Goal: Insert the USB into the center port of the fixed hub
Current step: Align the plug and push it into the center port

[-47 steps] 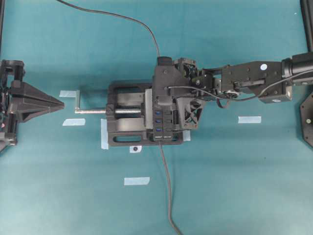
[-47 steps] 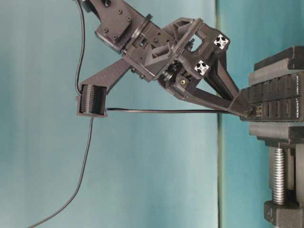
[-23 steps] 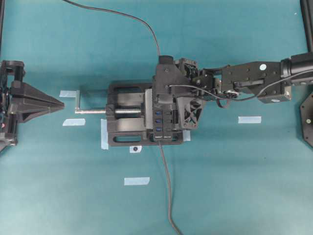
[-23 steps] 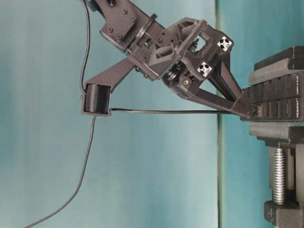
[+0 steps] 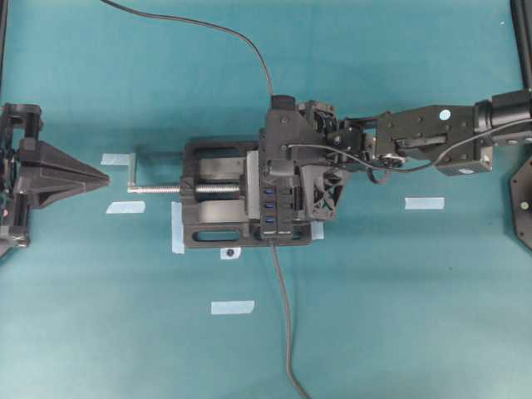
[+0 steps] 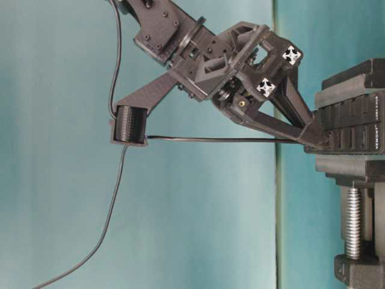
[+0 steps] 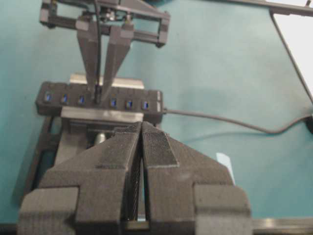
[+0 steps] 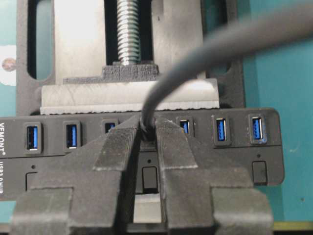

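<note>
Black fingers of the right tool (image 8: 146, 142) are pinched narrow on the USB (image 8: 146, 128), holding it nose-first against the fixed hub (image 8: 234, 161). The plug sits right at the center port (image 8: 146, 131), with blue slots open on either side; how deep it has gone cannot be told, since the fingers hide the slot. Its long axis runs straight into the hub's face, across the hub's own length, and the thin cable (image 6: 210, 139) rises upward out the back. Room is tight here: the fingertips touch the hub, and the vise (image 5: 212, 204) holds the hub just beyond. Out left, the vise screw (image 5: 158, 189) reaches toward the left tool (image 7: 142, 147), whose fingers are pressed together on nothing, well apart from the vise. Teal desk (image 5: 399, 316) lies open all around, with tape strips (image 5: 232, 307) scattered across it and the hub's own cable (image 5: 285, 332) running to the near edge.
</note>
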